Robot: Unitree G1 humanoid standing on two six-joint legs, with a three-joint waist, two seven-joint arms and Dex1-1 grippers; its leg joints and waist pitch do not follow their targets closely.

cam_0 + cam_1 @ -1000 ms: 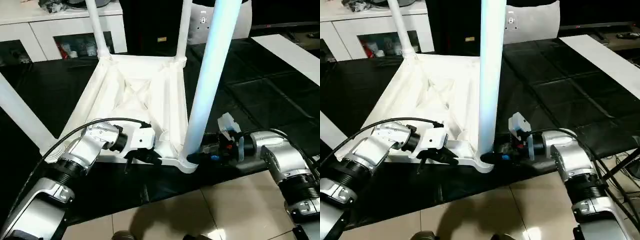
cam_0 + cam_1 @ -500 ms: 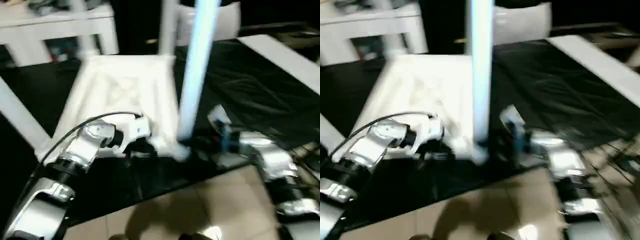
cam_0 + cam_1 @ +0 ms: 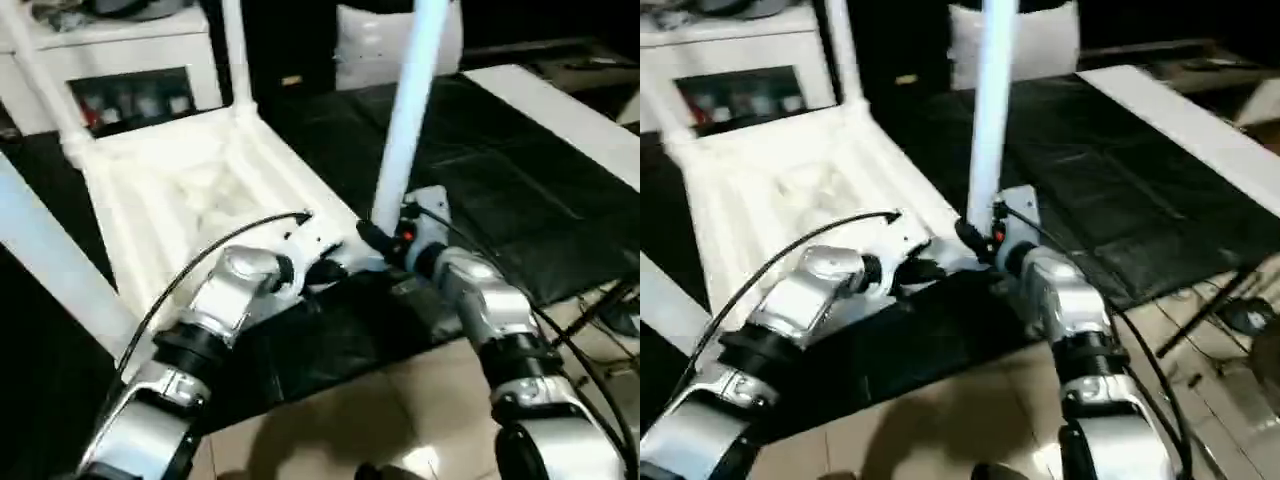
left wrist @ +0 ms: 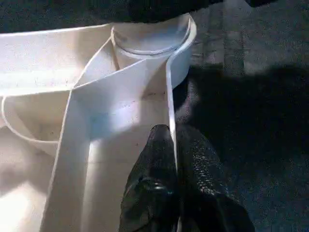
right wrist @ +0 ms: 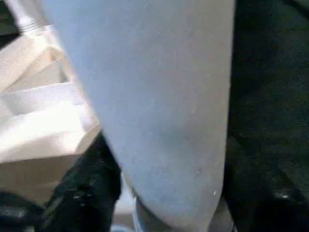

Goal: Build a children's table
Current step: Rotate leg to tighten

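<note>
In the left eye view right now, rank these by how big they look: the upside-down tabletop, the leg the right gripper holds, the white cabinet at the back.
1. Tabletop, largest.
2. Leg at the right gripper.
3. Cabinet, cut off by the picture's edge, so unsure against the leg; it also stands farther away.

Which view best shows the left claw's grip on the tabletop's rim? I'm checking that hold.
The left wrist view: the left claw has one black finger on each side of the thin rim wall of the upturned tabletop, near a corner socket. The eye views show it from behind, mostly hidden by its wrist.
</note>
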